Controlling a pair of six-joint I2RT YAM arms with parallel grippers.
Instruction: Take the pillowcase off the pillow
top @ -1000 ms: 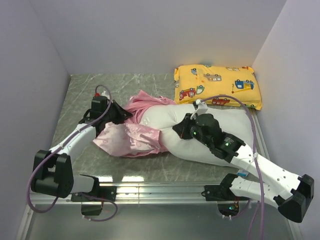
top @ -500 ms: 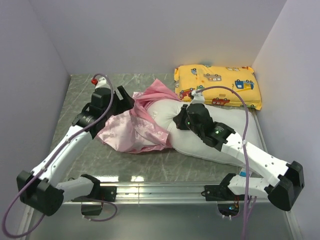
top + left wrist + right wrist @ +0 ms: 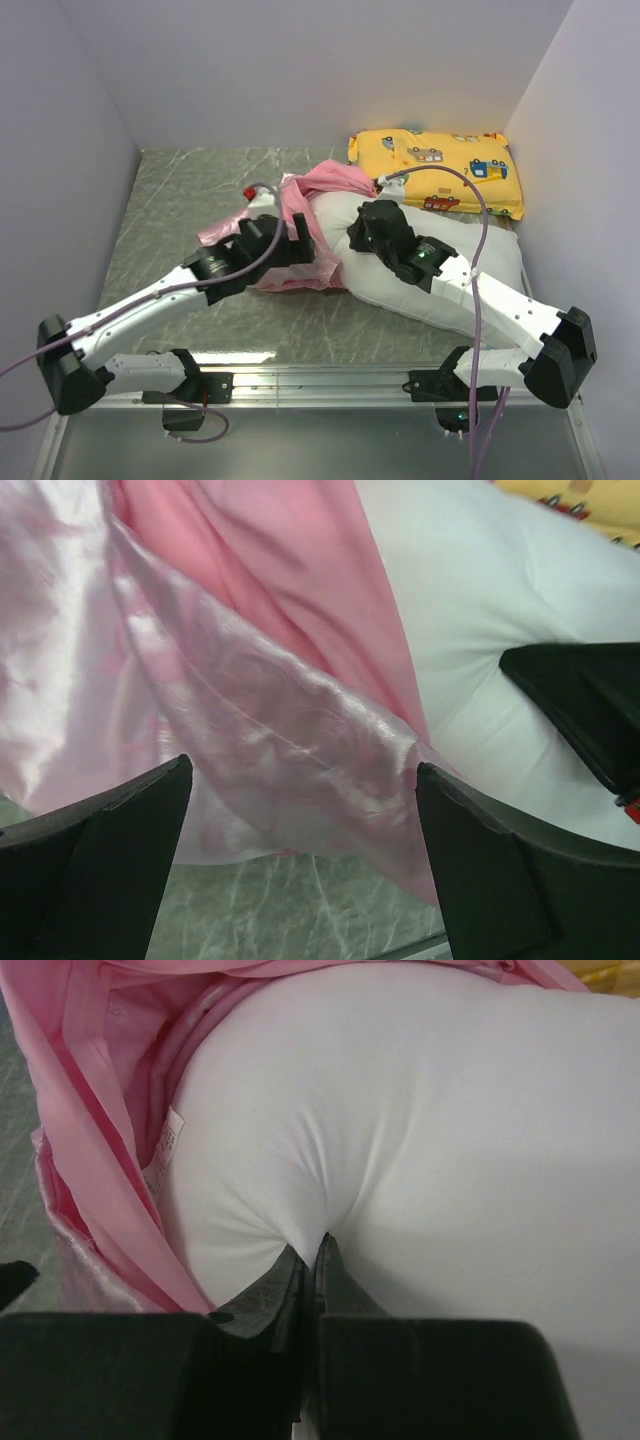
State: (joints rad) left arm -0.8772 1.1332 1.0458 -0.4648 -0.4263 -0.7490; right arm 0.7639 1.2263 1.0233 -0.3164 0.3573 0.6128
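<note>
We judge the slippery, limp pillowcase (image 3: 250,750) best gripped at its bunched edge, left gripper (image 3: 302,772) spread wide over it, right gripper (image 3: 310,1250) pinching the soft pillow (image 3: 450,1140).

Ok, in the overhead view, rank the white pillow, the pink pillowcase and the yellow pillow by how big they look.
1. white pillow: clearly the largest.
2 or 3. yellow pillow and pink pillowcase: these look about alike. The pillowcase is bunched up and partly hidden, so I won't rank one above the other.
</note>
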